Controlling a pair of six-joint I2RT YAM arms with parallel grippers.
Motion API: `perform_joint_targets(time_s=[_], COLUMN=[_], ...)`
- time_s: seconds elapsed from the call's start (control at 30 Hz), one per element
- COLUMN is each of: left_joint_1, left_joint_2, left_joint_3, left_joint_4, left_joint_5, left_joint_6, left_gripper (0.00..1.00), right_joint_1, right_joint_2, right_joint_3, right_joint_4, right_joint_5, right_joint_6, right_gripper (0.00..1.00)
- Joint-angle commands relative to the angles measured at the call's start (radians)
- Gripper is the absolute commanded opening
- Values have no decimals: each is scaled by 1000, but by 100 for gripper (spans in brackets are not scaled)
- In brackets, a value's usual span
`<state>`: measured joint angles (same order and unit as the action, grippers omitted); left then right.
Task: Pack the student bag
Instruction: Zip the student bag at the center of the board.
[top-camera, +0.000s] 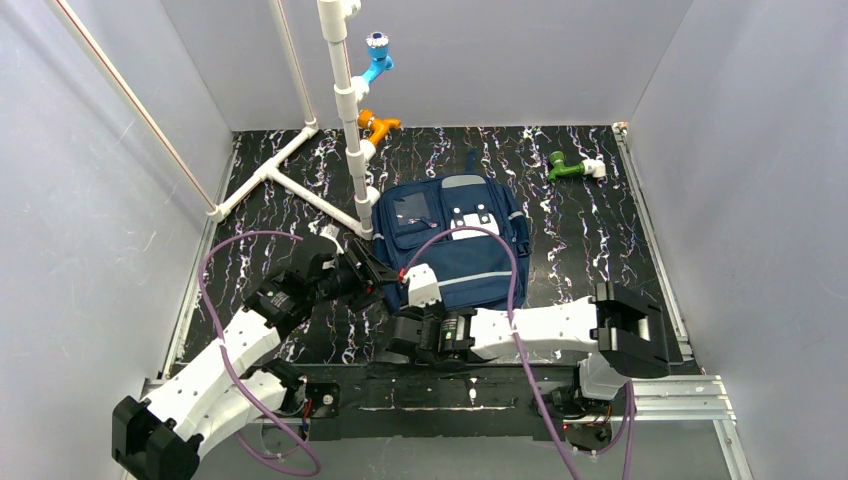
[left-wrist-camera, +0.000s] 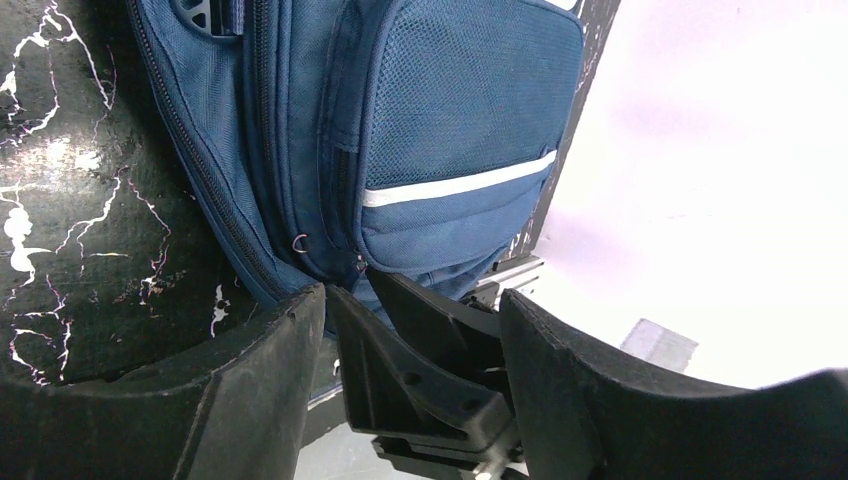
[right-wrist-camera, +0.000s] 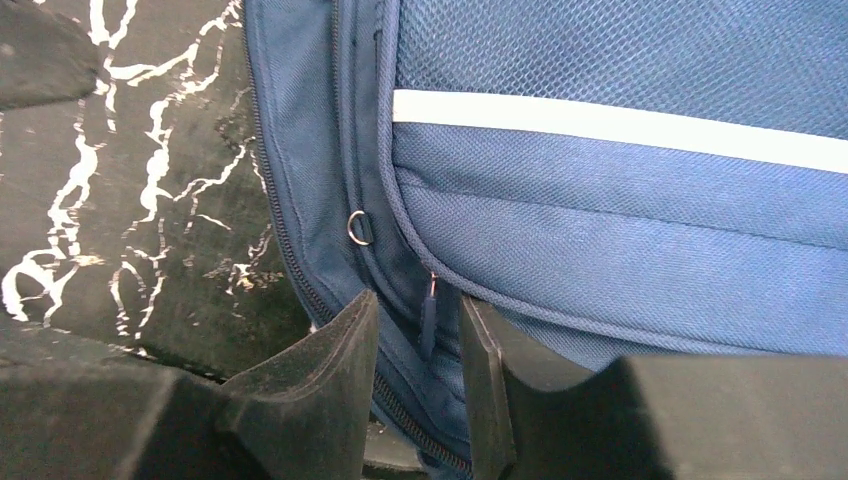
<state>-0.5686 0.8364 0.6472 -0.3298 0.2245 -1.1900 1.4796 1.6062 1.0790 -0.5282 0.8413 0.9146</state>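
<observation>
Top view: student bag (top-camera: 470, 262) lies flat, front pockets up, at the middle of the desk (top-camera: 600, 230).
Left wrist: left gripper (left-wrist-camera: 412, 292) spread wide, holding nothing, just off the bag's near-left corner.
Right wrist: right gripper (right-wrist-camera: 419, 298) narrow, its 2 fingers flanking a zip pull (right-wrist-camera: 428, 322) at that corner without pinching it.

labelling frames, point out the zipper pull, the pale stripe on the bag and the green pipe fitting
zipper pull (right-wrist-camera: 428, 325): right wrist view, middle of dark tab
pale stripe (right-wrist-camera: 620, 125): right wrist view, midway along its length
green pipe fitting (top-camera: 565, 169): top external view, green body
</observation>
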Motion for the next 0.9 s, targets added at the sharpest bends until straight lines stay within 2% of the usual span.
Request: perform_joint_targets(time_s=[0.0, 0.13, 0.33, 0.53, 0.73, 0.87], left_joint_1=[6, 6, 6, 5, 5, 5], left_joint_2=[12, 38, 40, 30, 46, 93], left_joint_3=[-9, -12, -48, -140, -252, -237], left_joint_4=[2, 8, 63, 187, 351, 337], left_joint_5=[-4, -3, -33, -46, -33, -11], left_joint_6=[-8, -29, -91, -103, -135, -101], left_gripper=[62, 62, 63, 63, 64, 68], right_joint_1=[-5, -36, -41, -41, -41, -42], right_joint_2=[28, 39, 36, -54, -68, -94], right_joint_3=[-7, -59, -39, -94, -99, -104], right_joint_4=[34, 93, 69, 156, 188, 207], right_joint_5=[70, 21, 0, -109, -173, -177], right_joint_6=[21, 9, -114, -315, -362, -396], right_gripper=[44, 41, 2, 1, 1, 1])
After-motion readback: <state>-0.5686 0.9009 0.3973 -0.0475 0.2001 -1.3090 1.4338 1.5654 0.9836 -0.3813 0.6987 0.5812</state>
